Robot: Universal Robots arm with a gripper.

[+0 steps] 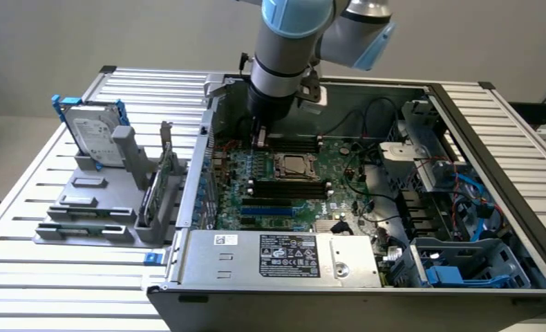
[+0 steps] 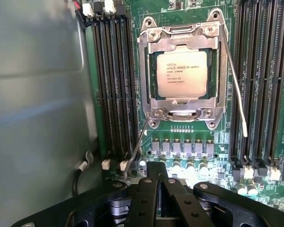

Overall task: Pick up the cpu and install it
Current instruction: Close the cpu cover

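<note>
robotics lab: slatted metal bench (image 1: 29, 207), opened computer case (image 1: 347, 308)

**CAM SETUP: 2 VIEWS, REF. POINT = SOCKET**

Ext. cam: mounted off the arm, high above and well back from the socket (image 1: 294, 164). It looks obliquely down into the open PC case (image 1: 347, 311). Wide field: it takes in the whole case, the slatted table (image 1: 33, 200) around it, and the arm (image 1: 283, 62) standing over the socket.

Wrist cam: mounted on the arm's wrist, near the socket, facing approx. square-on to the motherboard (image 2: 189, 142). Narrow field, w/ the gripper (image 2: 158, 182) in the foreground.

Shared area: the socket w/ the cpu (image 2: 182, 73) seated in it, the RAM slots (image 2: 114, 85) on both sides of the socket, and the adjacent green board.
</note>
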